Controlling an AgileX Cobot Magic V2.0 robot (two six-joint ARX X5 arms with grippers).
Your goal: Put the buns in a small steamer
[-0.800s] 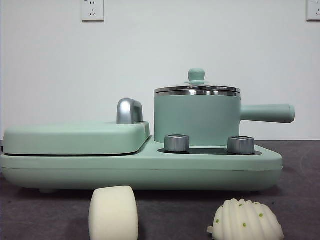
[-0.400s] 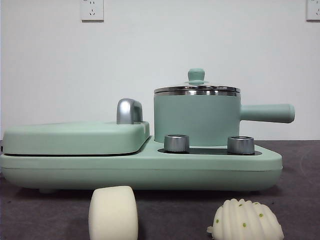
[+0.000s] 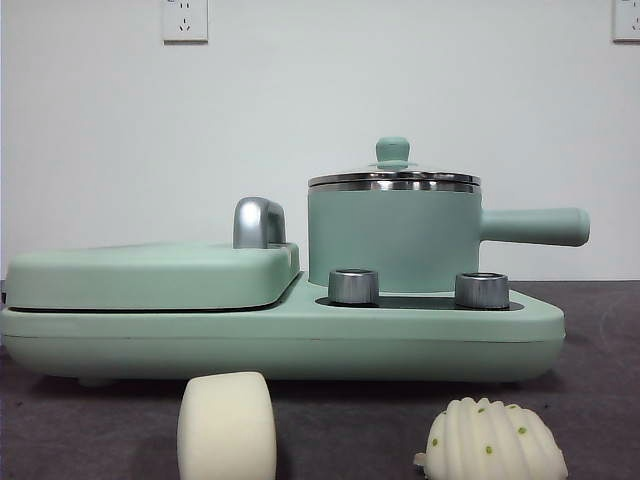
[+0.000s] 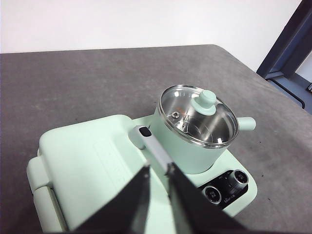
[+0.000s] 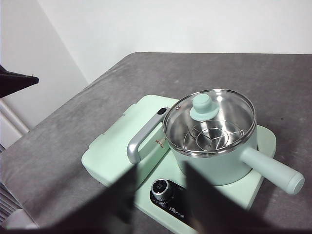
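While both grippers hang parted above, left gripper [image 4: 157, 181] and right gripper [image 5: 158, 181], the lidded mint small steamer [image 3: 394, 238] sits below; pale buns [image 3: 227, 427] lie at the table's front edge.

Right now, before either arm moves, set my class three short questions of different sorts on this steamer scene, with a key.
1. True or false: the lid is on the steamer.
2. What lies inside the steamer? A) a bun B) a wire rack C) water
3. How many buns lie on the table in the front view?

Key:
1. True.
2. B, a wire rack shows through the glass.
3. Two: the smooth bun and the ridged bun.
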